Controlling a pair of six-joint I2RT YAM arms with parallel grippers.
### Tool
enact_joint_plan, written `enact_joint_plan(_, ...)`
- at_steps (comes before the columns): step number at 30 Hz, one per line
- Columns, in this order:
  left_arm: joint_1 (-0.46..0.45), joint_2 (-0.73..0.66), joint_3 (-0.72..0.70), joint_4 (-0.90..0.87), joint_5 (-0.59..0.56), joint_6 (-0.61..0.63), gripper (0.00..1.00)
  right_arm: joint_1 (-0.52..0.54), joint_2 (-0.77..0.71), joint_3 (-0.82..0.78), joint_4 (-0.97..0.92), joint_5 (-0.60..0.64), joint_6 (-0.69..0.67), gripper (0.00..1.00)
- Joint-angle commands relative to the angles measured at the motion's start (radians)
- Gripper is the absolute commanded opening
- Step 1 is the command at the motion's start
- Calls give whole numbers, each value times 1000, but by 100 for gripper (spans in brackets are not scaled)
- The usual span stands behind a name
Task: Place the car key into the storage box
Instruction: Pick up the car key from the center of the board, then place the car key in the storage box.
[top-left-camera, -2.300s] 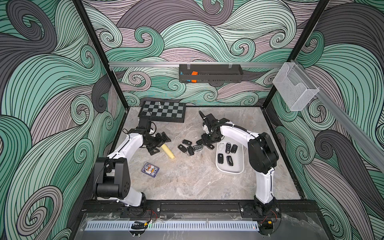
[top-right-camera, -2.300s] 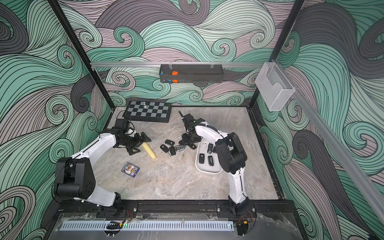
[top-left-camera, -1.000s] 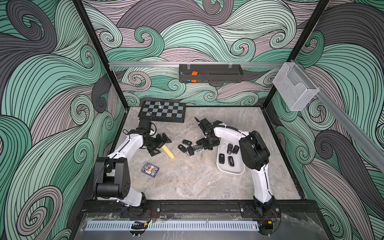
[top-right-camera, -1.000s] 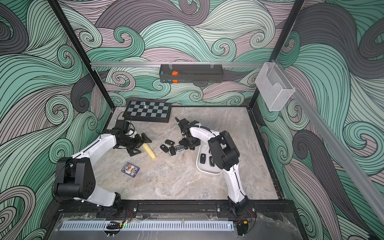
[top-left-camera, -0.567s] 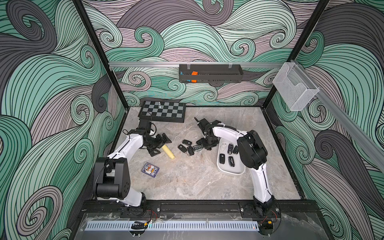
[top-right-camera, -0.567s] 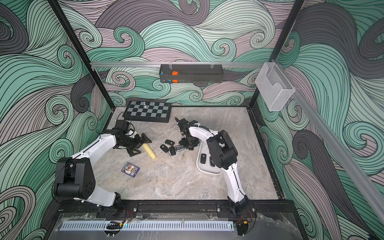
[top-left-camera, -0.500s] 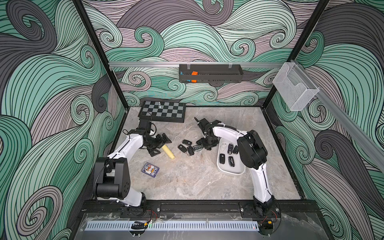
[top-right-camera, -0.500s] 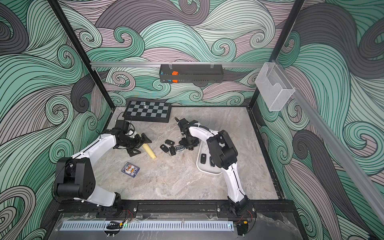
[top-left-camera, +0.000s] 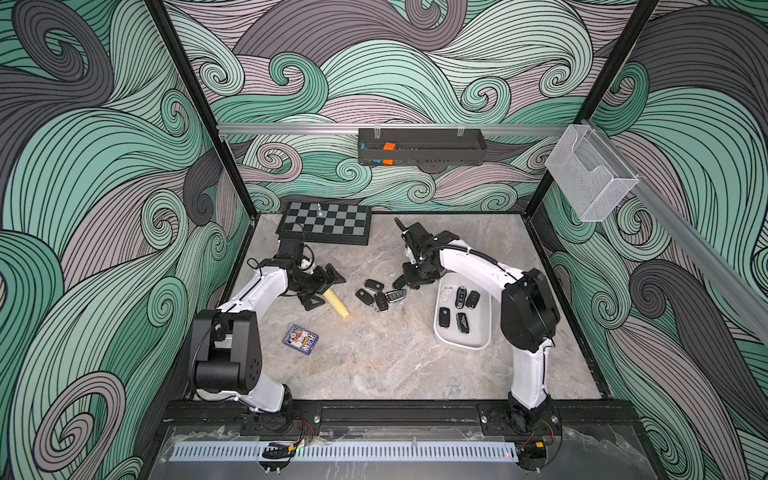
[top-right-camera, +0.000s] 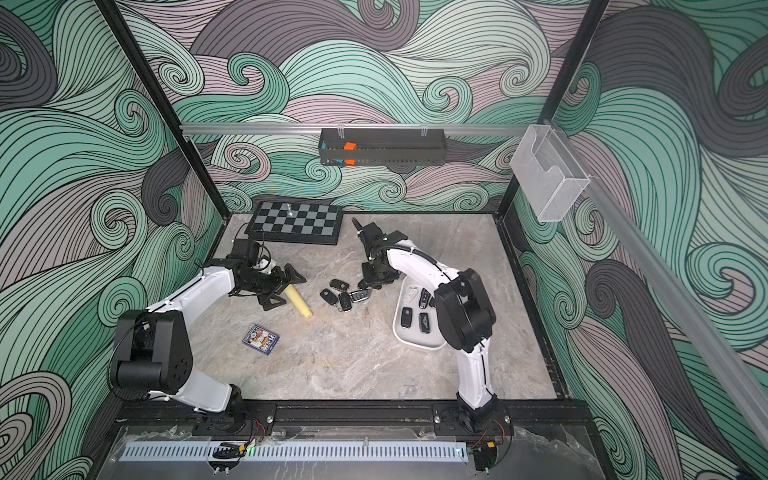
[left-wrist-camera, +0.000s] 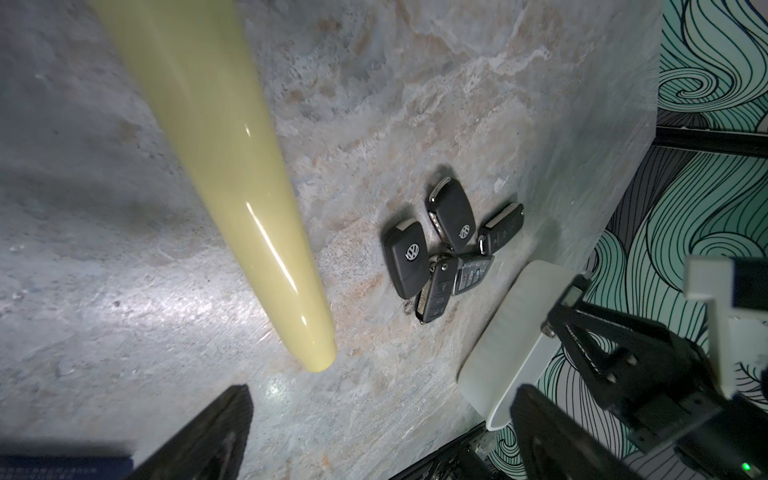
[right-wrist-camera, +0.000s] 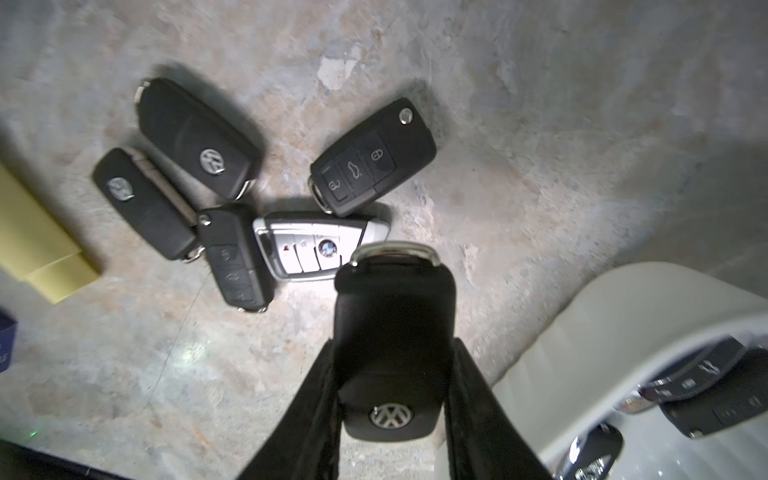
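Kim: Right arm's elbow swung back out toward the right wall since a second ago. Jaws narrowed too. Left arm hasn't budged.
Dev: Ok. Big stuff first?
Kim: Marble table (top-left-camera: 374, 365). On the back wall a black tray (top-left-camera: 422, 146), on the right rail a mesh basket (top-left-camera: 590, 178). Chessboard (top-left-camera: 326, 224) at the far left of the table.
Dev: Storage box?
Kim: storage box (top-left-camera: 478, 328), white tub, right of centre, partly under the right forearm. Several fobs lie in it.
Dev: Right gripper?
Kim: right gripper (top-left-camera: 409, 281) is clamped on the car key (right-wrist-camera: 392, 324). It's black with a VW badge, pinched by its sides, silver-edged end poking past the fingertips.
Dev: In the box?
Kim: No. It sits just outside the box's far corner, on the pile side. It overlaps a silver fob in the right wrist view. Can't tell if it's clear of the table.
Dev: Left gripper?
Kim: left gripper (top-left-camera: 326, 289) is spread wide, grasping nothing. Yellow cylinder (top-left-camera: 337, 305) lies on the table with one end by its fingers; contact unclear.
Dev: Small stuff?
Kim: Card box (top-left-camera: 301, 339) lies flat, nearer the front than the cylinder. Key pile (top-left-camera: 378, 293), five fobs bunched together, sits between the cylinder and the box.
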Motion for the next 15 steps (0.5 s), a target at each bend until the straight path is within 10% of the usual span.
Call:
enact_joint_plan(1, -15, 32, 13, 57, 30, -38, 98, -8, -103, -62, -14, 19, 26, 22)
enact_joint_plan(15, -171, 145, 129, 35, 38, -32, 98, -72, -455, -436, -16, 89, 44, 24)
